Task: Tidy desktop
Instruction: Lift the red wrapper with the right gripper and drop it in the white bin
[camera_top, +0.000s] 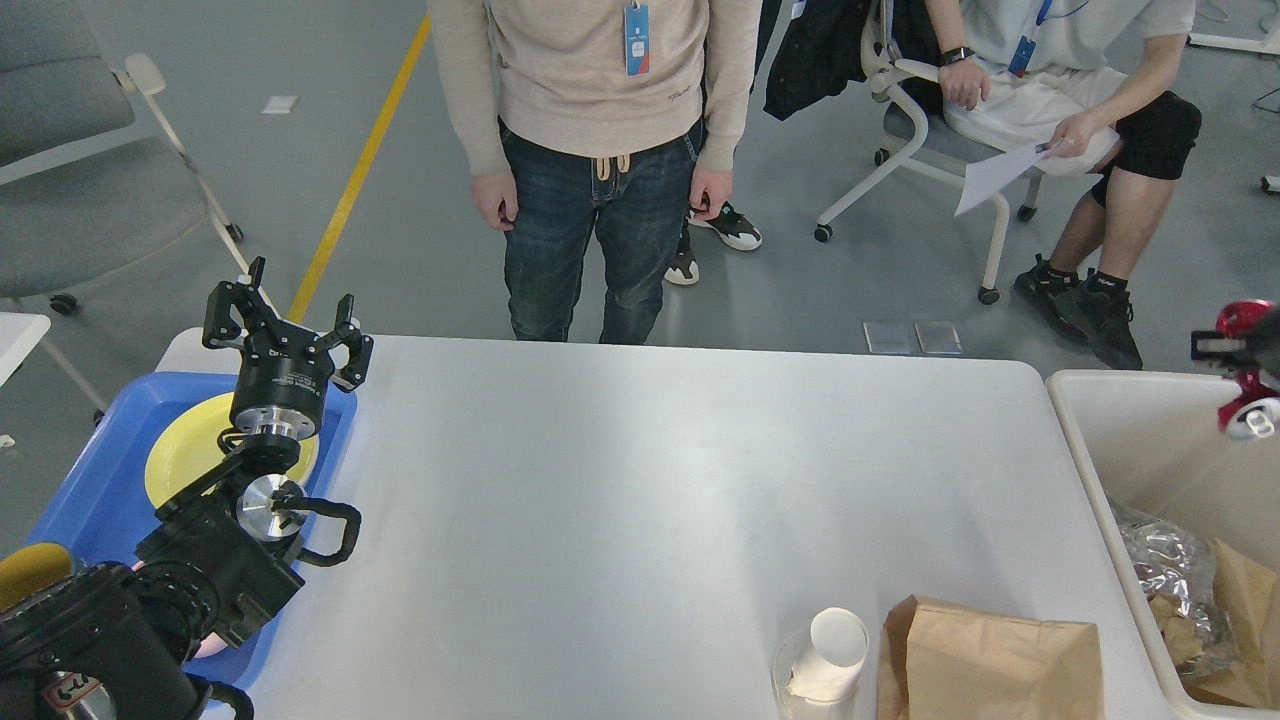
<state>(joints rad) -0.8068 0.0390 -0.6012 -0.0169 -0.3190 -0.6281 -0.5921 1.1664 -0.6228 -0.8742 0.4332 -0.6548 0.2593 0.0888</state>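
While the left gripper (285, 325) hangs with its jaws apart and nothing between them over the bench's far left corner, above a blue tray (95, 490) holding a yellow plate (180, 455), the right gripper (1238, 365) shows only at the right edge of the view, over the far end of a beige bin (1130, 440), with a red can (1245, 370) at its tip; most of it is cut off, so I cannot tell how its jaws stand. The bench (620, 500) fills the middle of the view, white and mostly bare. Near its front right corner a paper cup (835, 650) lies in a clear cup, just beside a brown paper bag (990, 660). The bin, along the right edge, holds crumpled foil (1165, 575) and brown paper.
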